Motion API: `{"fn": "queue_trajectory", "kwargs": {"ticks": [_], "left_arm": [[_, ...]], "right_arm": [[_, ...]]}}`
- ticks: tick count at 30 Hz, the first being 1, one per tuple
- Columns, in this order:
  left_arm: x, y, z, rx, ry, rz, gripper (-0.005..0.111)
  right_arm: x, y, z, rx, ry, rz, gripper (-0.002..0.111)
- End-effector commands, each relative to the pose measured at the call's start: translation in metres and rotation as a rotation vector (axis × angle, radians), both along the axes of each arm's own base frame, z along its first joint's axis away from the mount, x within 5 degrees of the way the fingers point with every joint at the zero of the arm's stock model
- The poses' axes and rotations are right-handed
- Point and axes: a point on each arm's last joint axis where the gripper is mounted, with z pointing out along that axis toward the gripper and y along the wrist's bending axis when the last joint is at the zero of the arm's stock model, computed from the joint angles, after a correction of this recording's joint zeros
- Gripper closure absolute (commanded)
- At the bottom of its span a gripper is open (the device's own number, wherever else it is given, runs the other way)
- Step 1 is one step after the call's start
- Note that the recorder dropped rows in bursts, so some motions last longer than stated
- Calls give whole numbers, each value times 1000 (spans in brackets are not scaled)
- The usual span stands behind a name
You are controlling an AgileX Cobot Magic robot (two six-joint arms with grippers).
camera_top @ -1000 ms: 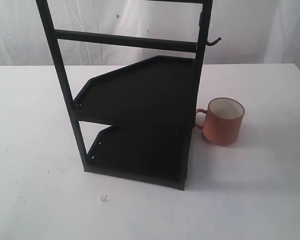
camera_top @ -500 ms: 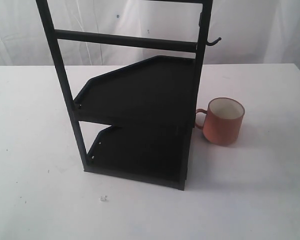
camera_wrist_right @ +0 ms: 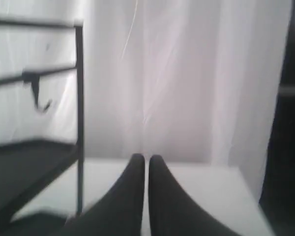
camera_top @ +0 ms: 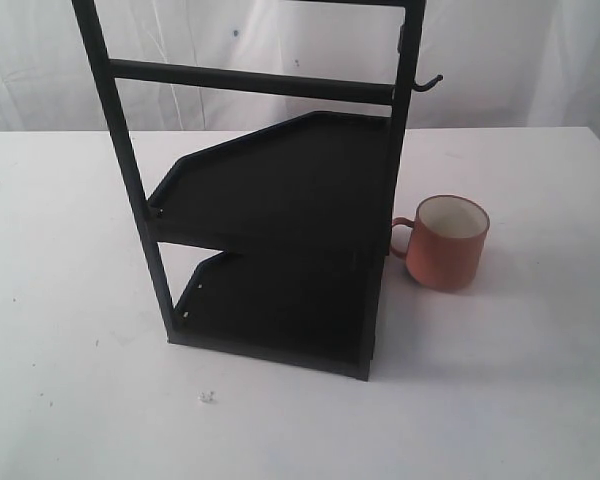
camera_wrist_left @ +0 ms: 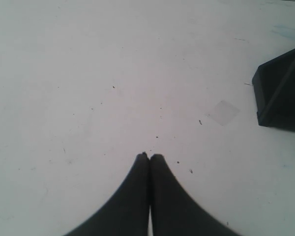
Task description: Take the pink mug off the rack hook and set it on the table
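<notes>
Wrist views show left claw (camera_wrist_left: pixel 149 156) and right claw (camera_wrist_right: pixel 146 157) pressed closed.

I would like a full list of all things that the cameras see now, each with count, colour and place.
table: one, white, under everything
rack: one, black, two shelves, standing mid-table
hook: one, black, on the rack's right post near the crossbar, nothing hanging on it
mug: one, pink with a cream inside, upright on the table right of the rack, handle toward the rack
crumb: one, white, on the table in front of the rack
curtain: one, white, behind the table
left pincer: one, black, shut, above bare table near a rack corner
right pincer: one, black, shut, holding nothing, beside the rack, facing the curtain
</notes>
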Motion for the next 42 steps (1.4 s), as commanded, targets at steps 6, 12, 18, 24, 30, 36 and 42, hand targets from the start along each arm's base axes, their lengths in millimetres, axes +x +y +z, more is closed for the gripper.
{"fn": "queue_trajectory", "kwargs": {"ticks": [6, 12, 18, 24, 30, 36, 42], "left_arm": [[0, 0, 0, 0, -6, -7, 107], [0, 0, 0, 0, -6, -7, 107], [0, 0, 0, 0, -6, -7, 107], [0, 0, 0, 0, -6, -7, 107], [0, 0, 0, 0, -6, -7, 107], [0, 0, 0, 0, -6, -7, 107], [0, 0, 0, 0, -6, -7, 107]], "right_arm": [[-9, -8, 5, 56, -416, -82, 105], [-9, -12, 3, 110, -417, -152, 105], [11, -10, -55, 107, -202, -139, 105], [15, -11, -99, 190, 254, -172, 105], [13, -13, -106, 120, 334, -200, 105], [13, -14, -106, 88, 333, -208, 105], [13, -14, -106, 88, 335, -209, 105]]}}
